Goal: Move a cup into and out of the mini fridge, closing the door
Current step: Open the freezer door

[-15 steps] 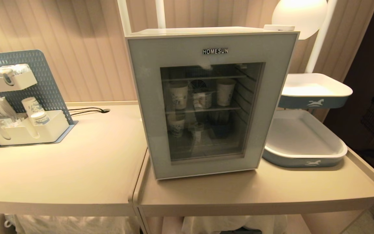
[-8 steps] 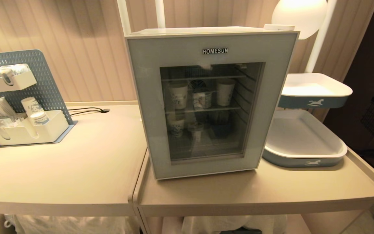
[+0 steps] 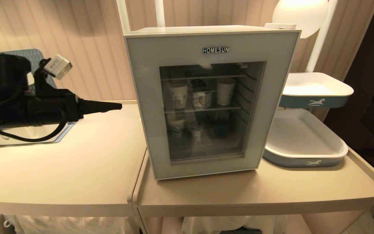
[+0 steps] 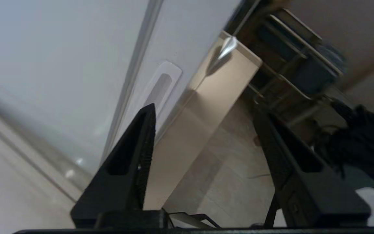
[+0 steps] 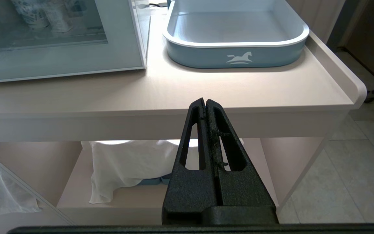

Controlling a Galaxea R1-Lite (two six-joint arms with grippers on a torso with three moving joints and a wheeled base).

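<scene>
"HOMESUN" lettering [image 3: 215, 50] atop closed door [image 3: 206, 104], white horse logos on trays [image 3: 312, 162].

Black left arm [image 3: 28, 107]; looping cable; tapered pincer [image 3: 117, 106].

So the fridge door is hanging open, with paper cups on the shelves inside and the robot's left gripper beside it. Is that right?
Not quite: the door is shut, as the head view shows. The cups are seen through its glass, and the left gripper is indeed beside the mini fridge.
</scene>
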